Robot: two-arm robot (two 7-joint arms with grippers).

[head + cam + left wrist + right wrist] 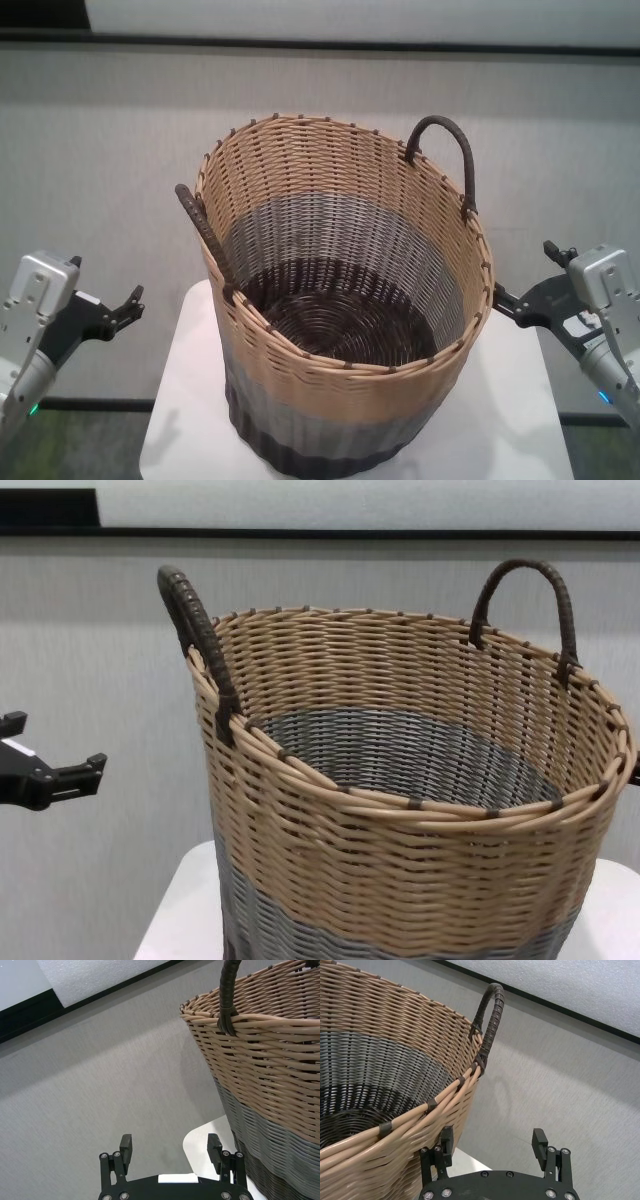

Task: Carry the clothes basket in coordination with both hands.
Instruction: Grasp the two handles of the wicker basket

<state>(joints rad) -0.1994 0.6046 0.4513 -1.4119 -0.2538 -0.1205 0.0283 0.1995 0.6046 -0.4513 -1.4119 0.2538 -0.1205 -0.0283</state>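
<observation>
one clothes basket (340,300), two handles, two open grippers.

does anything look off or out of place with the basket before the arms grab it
Nothing stands out. The clothes basket stands upright on the white table, empty, with its weave and both dark handles whole. The left gripper and right gripper are open on either side of it, holding nothing.

Soft, even light; sharp focus, faint shadows.
</observation>
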